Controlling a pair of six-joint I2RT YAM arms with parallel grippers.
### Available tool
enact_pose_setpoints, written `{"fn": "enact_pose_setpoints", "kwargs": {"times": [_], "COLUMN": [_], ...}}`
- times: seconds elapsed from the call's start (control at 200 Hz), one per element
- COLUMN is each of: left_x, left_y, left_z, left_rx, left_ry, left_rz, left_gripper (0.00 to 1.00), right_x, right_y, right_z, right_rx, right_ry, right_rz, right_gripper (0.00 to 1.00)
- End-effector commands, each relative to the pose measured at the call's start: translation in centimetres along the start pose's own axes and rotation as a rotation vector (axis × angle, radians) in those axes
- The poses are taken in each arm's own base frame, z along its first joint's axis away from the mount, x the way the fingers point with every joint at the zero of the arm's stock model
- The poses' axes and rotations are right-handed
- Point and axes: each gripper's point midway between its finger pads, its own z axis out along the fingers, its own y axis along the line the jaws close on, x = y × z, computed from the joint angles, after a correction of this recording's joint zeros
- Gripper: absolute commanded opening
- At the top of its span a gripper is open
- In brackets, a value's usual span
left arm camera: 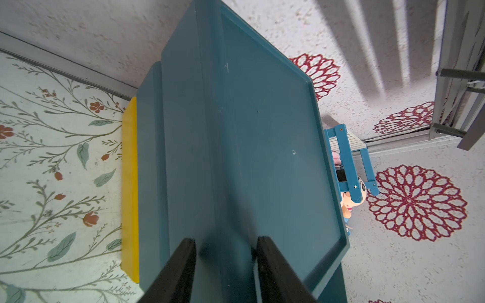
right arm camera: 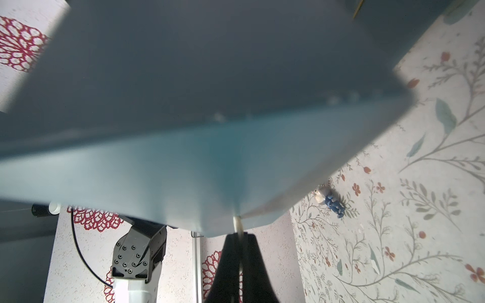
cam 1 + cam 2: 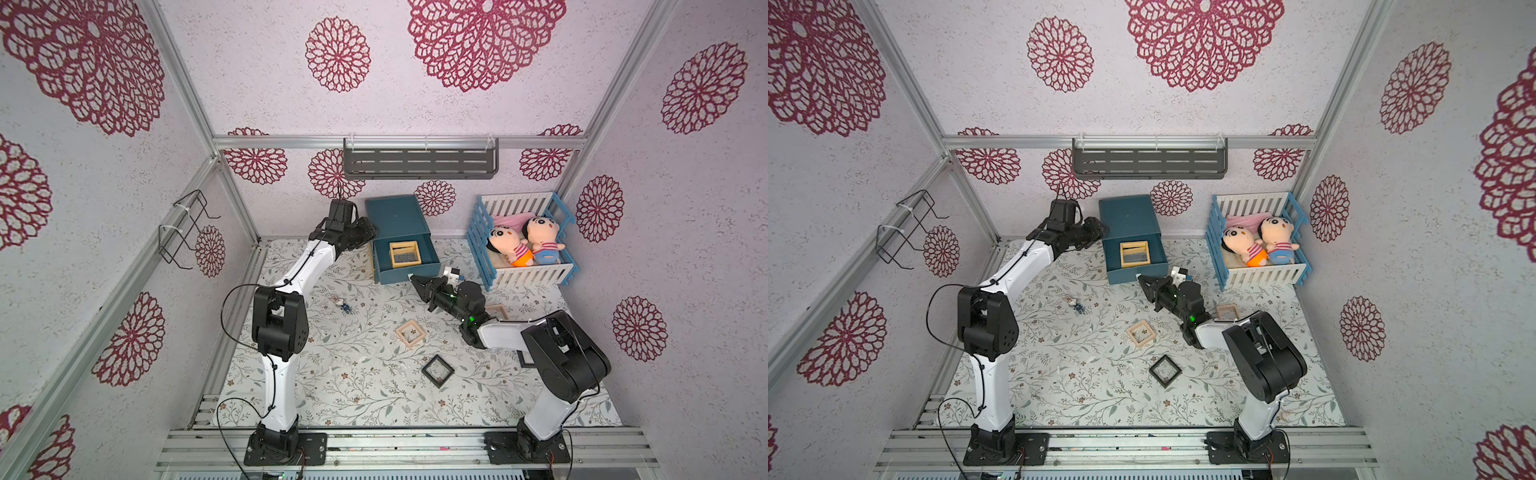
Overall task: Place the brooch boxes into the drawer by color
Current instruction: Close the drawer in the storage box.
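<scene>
The teal drawer chest (image 3: 395, 216) stands at the back with one drawer (image 3: 409, 272) pulled out. A yellow brooch box (image 3: 405, 254) lies inside it. My right gripper (image 2: 238, 234) is shut on that drawer's clear pull (image 2: 237, 223). My left gripper (image 1: 227, 241) clamps the chest's top left rim. A yellow edge (image 1: 130, 189) shows at the chest's foot. On the mat lie a pink box (image 3: 410, 333) and a black box (image 3: 437, 371). Another pink box (image 3: 496, 311) and another black one (image 3: 524, 359) are partly hidden by my right arm.
A blue-and-white crib (image 3: 482, 245) with two dolls stands right of the chest. A small blue figure (image 3: 345, 306) lies on the mat left of centre. A grey shelf (image 3: 419, 162) hangs on the back wall, a wire rack (image 3: 187, 228) on the left wall.
</scene>
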Motion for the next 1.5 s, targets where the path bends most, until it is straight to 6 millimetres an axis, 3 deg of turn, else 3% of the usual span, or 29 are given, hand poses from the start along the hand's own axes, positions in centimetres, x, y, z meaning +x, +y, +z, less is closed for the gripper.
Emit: {"fn": "enact_pose_setpoints", "kwargs": {"times": [0.0,0.385,1.096,1.496], "left_x": [0.5,0.6,0.9,1.3], "left_y": [-0.4,-0.4,-0.6,-0.9], "left_z": [-0.2,-0.5,-1.2,-1.1], "left_rx": [0.002,0.001,0.0,0.006], "left_ry": [0.009,0.01,0.021,0.031], "left_rz": [0.002,0.0,0.003,0.003], "left_gripper": [0.44,0.44,0.44,0.44], "right_x": [-0.7,-1.3,-5.2,-6.8], "right_y": [2.7,4.6,2.7,1.9], "right_z": [0.3,1.7,7.3,9.2], "right_rx": [-0.056,-0.062,-0.001,0.04], "right_ry": [-0.04,-0.055,-0.096,-0.128], "right_rz": [-0.018,-0.025,-0.013,0.008], "right_gripper": [0.0,0.0,0.0,0.0]}}
